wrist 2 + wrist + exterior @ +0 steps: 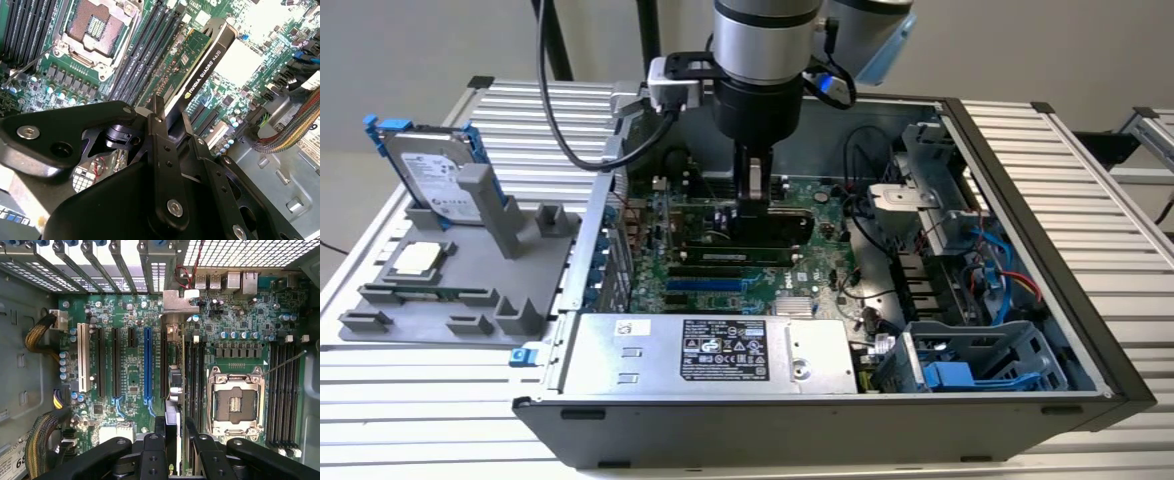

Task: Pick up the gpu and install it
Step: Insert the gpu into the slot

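The pincer (172,125) is clamped on the gpu (202,60), holding it edge-down inside the open computer case (1067,300), just above the motherboard (130,375) and beside the blue slot (147,365). To my eye, doing this well means keeping the card square to its slot, with its silver bracket (181,301) facing the case's rear openings.

a plain pale beige wall (400,50) stands behind a ribbed silver aluminium table (427,420); dark metal frame posts (555,40) rise at its back edge.
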`<state>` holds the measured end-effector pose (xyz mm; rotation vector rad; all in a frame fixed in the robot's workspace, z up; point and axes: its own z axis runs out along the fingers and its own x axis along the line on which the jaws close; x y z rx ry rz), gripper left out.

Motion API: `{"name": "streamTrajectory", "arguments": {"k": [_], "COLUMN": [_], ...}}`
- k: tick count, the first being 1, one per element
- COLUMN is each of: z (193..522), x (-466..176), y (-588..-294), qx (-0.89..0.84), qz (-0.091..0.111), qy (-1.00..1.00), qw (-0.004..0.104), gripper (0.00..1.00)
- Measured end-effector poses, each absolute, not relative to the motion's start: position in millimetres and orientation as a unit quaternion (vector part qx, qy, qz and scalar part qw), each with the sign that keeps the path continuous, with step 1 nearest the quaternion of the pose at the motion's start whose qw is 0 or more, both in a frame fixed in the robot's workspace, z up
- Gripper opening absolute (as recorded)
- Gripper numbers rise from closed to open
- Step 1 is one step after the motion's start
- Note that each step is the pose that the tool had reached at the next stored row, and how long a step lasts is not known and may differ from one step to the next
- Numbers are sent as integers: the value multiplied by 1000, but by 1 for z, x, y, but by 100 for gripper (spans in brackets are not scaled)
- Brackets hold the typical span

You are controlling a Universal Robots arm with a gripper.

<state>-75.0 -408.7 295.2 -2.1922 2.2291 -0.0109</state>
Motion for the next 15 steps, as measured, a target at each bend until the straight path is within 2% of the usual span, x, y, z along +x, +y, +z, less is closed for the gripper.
{"name": "streamTrajectory", "arguments": {"k": [9,15], "z": [294,294], "x": [-75,-75], "y": [-416,-420], "qx": [-701,-701], "qz": [-3,-1], "qy": [713,713], "qw": [7,1], "gripper": [0,0]}}
